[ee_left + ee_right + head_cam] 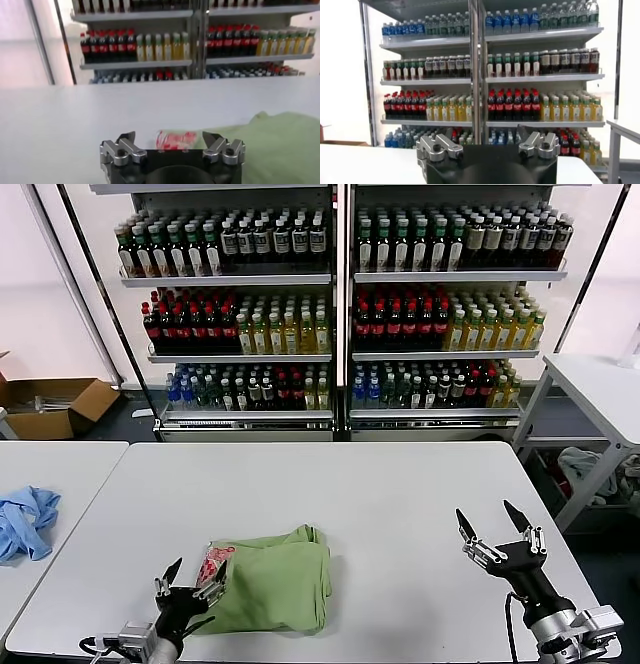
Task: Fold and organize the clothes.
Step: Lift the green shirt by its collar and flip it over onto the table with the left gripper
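Shirt [270, 584] near table's [400, 494] front edge

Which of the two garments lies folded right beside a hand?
The light green cotton polo shirt, folded by the left hand; the blue garment lies crumpled on the side table.

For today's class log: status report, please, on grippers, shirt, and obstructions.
Left gripper open at folded green shirt, at its near left edge. Right gripper open, off to the right above the table. Nothing in the way.

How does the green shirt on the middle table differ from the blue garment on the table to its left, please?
The green shirt is folded into a compact bundle; the blue garment lies crumpled. The green shirt shows a red print and looks larger; the blue garment is plain. The left gripper is at the green shirt's edge; nothing is near the blue garment. Both rest on white tables.
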